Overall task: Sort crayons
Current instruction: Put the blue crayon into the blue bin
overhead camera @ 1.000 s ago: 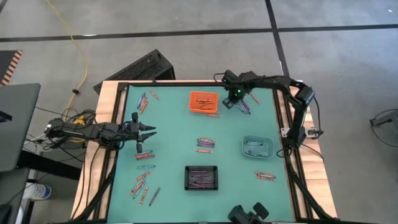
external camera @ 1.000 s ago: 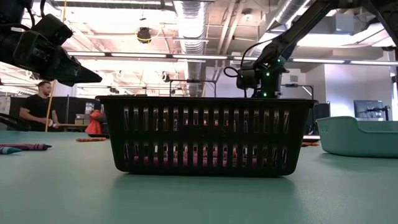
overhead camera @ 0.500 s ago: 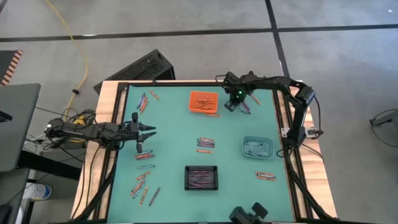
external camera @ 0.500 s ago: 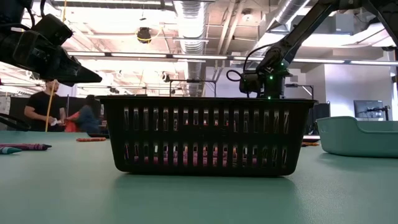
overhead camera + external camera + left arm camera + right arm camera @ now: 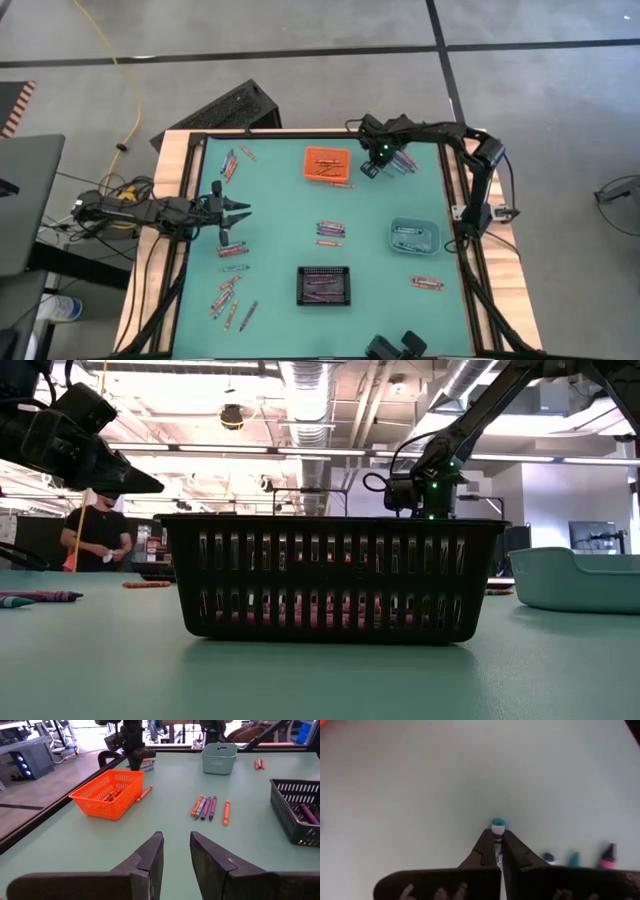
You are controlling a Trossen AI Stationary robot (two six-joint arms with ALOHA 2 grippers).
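Teal-tipped, one crayon (image 5: 497, 827) sits pinched between the right gripper (image 5: 499, 847)'s two dark fingers, its tip poking out just past them above the green table (image 5: 420, 780); the jaws are clenched on it. In the high view this gripper (image 5: 372, 165) is in the upper right of the mat, between the orange bin (image 5: 327, 163) and a small cluster of crayons (image 5: 403, 161) near the top edge. Three more crayon tips show beside the fingers at the lower right of the right wrist view.

At the mat's left side in the high view, the left gripper (image 5: 236, 212) hangs over the mat with its jaws parted and nothing between them. Open mat lies around the middle crayons (image 5: 331, 230); the black bin (image 5: 324, 285) and the teal bin (image 5: 414, 235) stand well apart. No writing can be read.
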